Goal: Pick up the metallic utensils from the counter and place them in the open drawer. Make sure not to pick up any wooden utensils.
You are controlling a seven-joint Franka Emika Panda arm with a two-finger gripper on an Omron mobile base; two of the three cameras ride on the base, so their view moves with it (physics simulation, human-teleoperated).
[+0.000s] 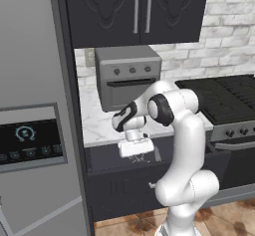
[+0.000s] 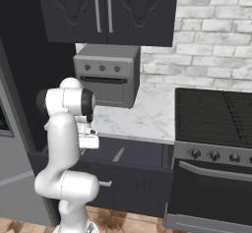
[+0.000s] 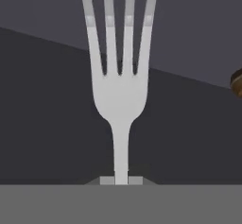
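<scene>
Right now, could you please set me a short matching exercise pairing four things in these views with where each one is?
Things:
1. fork
2. knife
3. toaster oven
4. stove

Places:
A. standing on the marble worktop below the wall cabinets
B. lying inside the open drawer
C. clamped by its handle in the gripper, tines pointing away
D. to the right of the worktop, knobs along its front

Pairs: 1-C, 2-B, 3-A, 4-D
</scene>
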